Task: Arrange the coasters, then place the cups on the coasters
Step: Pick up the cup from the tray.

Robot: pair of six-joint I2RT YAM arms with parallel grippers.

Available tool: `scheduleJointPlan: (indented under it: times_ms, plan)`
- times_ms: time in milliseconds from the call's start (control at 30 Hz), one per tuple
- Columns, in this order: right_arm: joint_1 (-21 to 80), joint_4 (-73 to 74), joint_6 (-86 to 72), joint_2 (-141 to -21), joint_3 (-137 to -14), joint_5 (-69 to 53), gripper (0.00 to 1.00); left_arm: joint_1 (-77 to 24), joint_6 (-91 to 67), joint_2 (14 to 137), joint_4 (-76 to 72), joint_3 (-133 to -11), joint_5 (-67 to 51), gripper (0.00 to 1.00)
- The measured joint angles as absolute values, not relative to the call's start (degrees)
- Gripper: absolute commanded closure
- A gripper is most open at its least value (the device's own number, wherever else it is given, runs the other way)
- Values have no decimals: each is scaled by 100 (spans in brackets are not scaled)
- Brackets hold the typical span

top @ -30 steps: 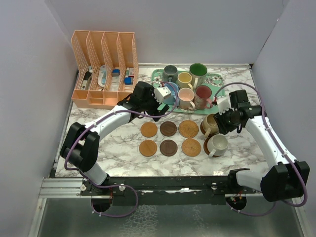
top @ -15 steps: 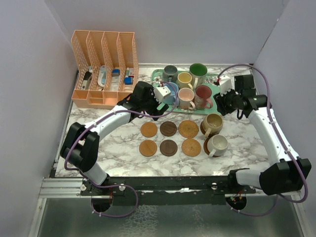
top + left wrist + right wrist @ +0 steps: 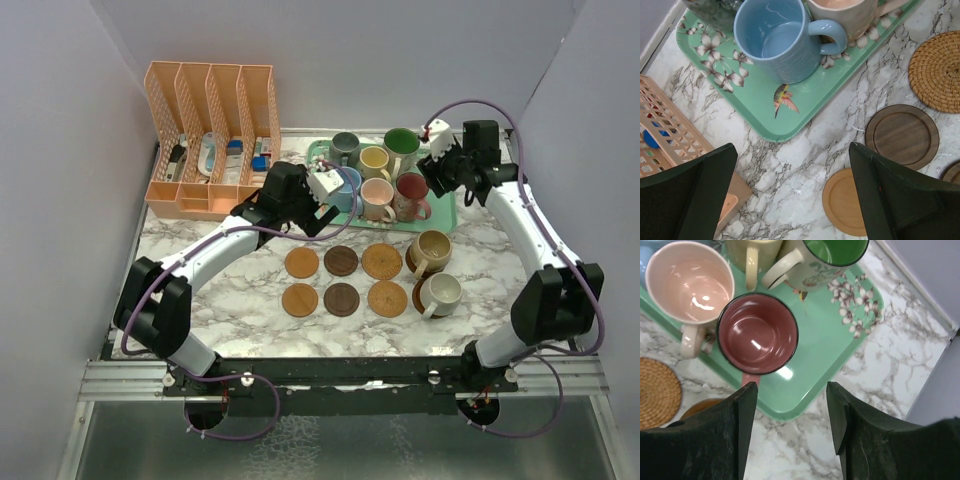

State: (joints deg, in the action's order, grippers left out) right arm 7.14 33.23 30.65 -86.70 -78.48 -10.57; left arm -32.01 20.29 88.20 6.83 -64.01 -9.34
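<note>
The left tool (image 3: 792,150) hangs wide open and empty over the edge of the tray (image 3: 805,107), near the blue cup (image 3: 775,37). The right tool (image 3: 791,390) is open and empty above the red cup (image 3: 757,332). Six cups sit on the tray. A tan cup (image 3: 432,248) and a white cup (image 3: 441,291) rest on coasters, beside six bare coasters (image 3: 341,261) on the tabletop (image 3: 240,290).

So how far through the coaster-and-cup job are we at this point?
Done: the coasters sit in a two-by-four grid, and the tan cup and white cup stand on the right-hand pair. In hand: the right tool, open, hovers by the red cup on the tray; the left tool, open, faces the blue cup. Left: six cups on the tray, six bare coasters.
</note>
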Motion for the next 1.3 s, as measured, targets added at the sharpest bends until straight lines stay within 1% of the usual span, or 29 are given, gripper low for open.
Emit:
scheduleJointPlan:
  times_ms: [100, 167, 367, 567, 767, 1033, 1167, 1300]
  plan:
    - [714, 3308, 3225, -9094, -8171, -1114, 30, -3201, 2049, 8796, 674, -6388, -937, 1]
    - [714, 3256, 3288, -9277, -8322, -1151, 26, -3199, 2053, 8796, 659, -6366, -939, 1]
    - [714, 3229, 3334, -9695, -8781, -1291, 21, -3201, 2056, 8796, 652, -6320, -941, 1]
    - [714, 3422, 3662, -10047, -9209, -1570, 21, -3201, 2056, 8764, 648, -6318, -961, 1]
    - [714, 4058, 4327, -10348, -9590, -1898, 22, -3201, 2056, 8764, 650, -6318, -978, 1]
    - [716, 4466, 4842, -10899, -9815, -1964, 23, -3201, 2056, 8764, 650, -6318, -1007, 1]
    - [716, 4617, 4998, -11214, -10073, -1994, 25, -3201, 2056, 8764, 650, -6318, -1028, 1]
    - [716, 4851, 5137, -11483, -10447, -2106, 28, -3201, 2056, 8764, 650, -6318, -1059, 1]
